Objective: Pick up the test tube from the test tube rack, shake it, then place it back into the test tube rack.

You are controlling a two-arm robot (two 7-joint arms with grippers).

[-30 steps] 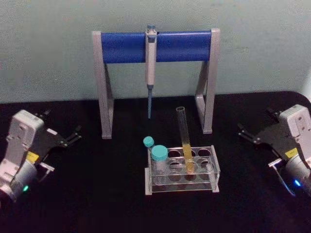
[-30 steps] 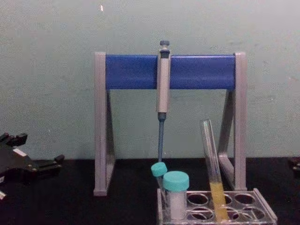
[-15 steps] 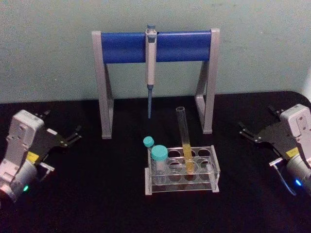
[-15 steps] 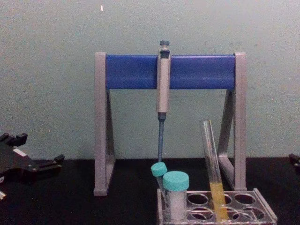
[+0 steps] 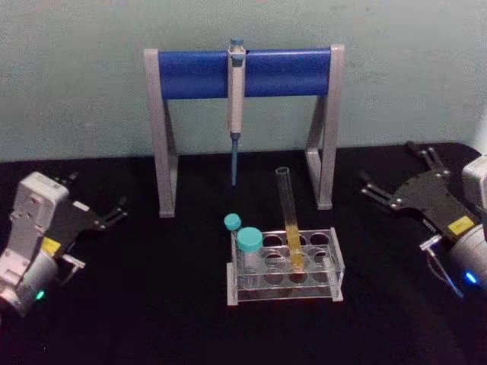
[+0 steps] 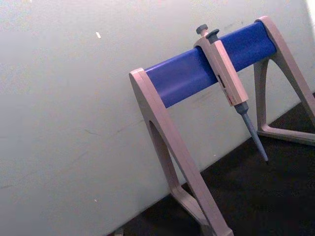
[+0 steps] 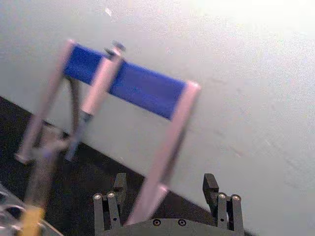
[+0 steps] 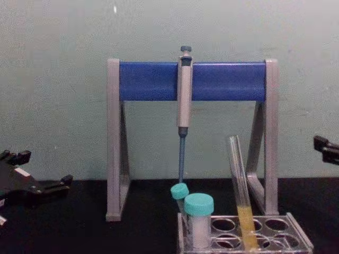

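1. The test tube (image 5: 289, 220) stands in the test tube rack (image 5: 283, 293), in a hole near the rack's middle; it leans a little, open mouth up, with yellow liquid in its lower part; nothing grips it.
2. The rack sits near the middle of the black counter (image 5: 152, 304), toward the front edge and just in front of the pipette stand (image 5: 243, 72); in the chest view the tube (image 8: 241, 185) rises well above the rack's top plate (image 8: 296, 241).
3. Two teal-capped tubes (image 5: 249, 247) fill holes at the rack's left end, beside the test tube but not touching it.
4. The right gripper (image 5: 389, 169) hovers near the right edge of the counter, well apart from the rack; its fingers are spread wide and hold nothing; they point toward the stand's right leg.
5. In the right wrist view the same gripper (image 7: 165, 187) shows both fingers (image 7: 210, 186) far apart, with the stand and the top of the test tube (image 7: 42, 172) beyond them.
6. The left gripper (image 5: 97, 192) rests near the left edge of the counter, also well apart from the rack – fingers spread, empty; the chest view shows it (image 8: 45, 168) low at the counter's left side.
7. A grey pipette (image 5: 237, 91) hangs from the stand's blue bar, tip down, behind the rack – clear of the test tube.
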